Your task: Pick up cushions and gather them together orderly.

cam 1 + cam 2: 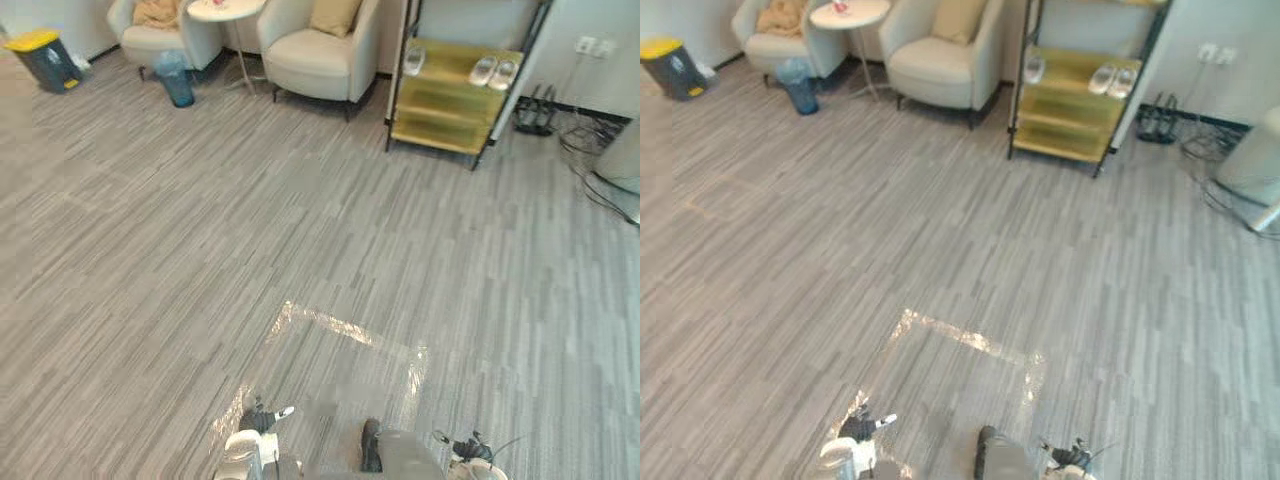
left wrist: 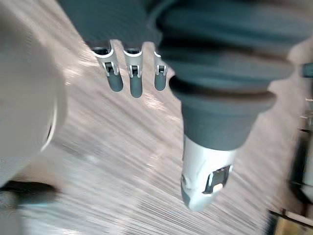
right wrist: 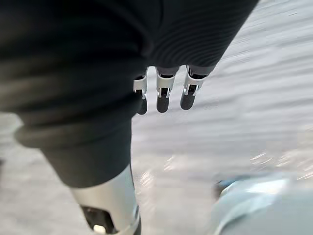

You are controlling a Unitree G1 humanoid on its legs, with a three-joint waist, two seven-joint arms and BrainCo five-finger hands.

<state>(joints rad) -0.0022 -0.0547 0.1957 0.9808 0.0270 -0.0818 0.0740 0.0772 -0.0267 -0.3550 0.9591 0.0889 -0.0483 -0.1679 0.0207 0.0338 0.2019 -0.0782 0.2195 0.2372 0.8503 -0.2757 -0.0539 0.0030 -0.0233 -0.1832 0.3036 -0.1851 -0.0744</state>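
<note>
Two cream armchairs stand at the far side of the grey floor [image 1: 300,220]; a tan cushion [image 1: 333,15] leans on the back of the right armchair [image 1: 315,62]; a brown cushion [image 1: 157,12] lies on the left armchair [image 1: 165,42]; the two cushions are well apart, each on its own seat. A blue bin [image 1: 177,80] stands just in front of the left armchair; a gold shelf [image 1: 440,100] with pale slippers [image 1: 493,72] stands right of the chairs. The left hand [image 2: 133,68] hangs over the floor; its fingers [image 2: 115,78] are straight, side by side, holding nothing; the right hand [image 3: 164,90] hangs over the floor too; its fingers [image 3: 188,98] are straight, close together, holding nothing.
</note>
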